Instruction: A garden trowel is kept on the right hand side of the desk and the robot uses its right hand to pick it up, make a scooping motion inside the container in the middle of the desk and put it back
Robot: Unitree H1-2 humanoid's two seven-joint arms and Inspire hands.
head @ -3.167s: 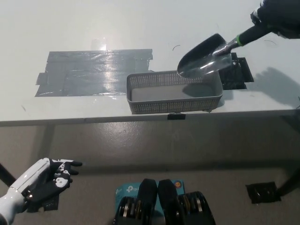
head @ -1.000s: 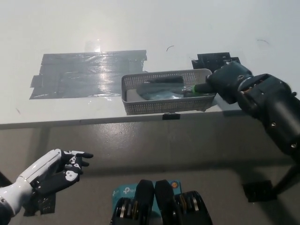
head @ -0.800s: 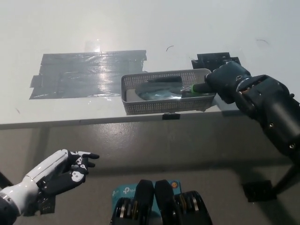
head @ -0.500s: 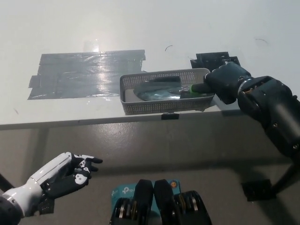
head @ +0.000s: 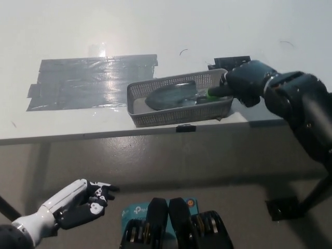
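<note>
A grey mesh container [head: 155,118] stands near the desk's front edge, turned slightly askew. Inside it lies the garden trowel [head: 173,95], its metal blade low over the bottom and pointing left. My black right hand [head: 248,81] is shut on the trowel's handle just past the container's right rim, where a green collar [head: 213,94] shows. My white left hand [head: 78,203] rests below the desk at the lower left, fingers loosely apart, holding nothing.
A large patch of grey tape [head: 83,81] covers the desk left of the container. A black marker patch [head: 226,63] lies behind my right hand. The desk's front edge [head: 78,136] runs across the middle of the view.
The trowel's blade has come down and left into the container, and the container has turned a little. My left hand has drifted lower and to the right.
</note>
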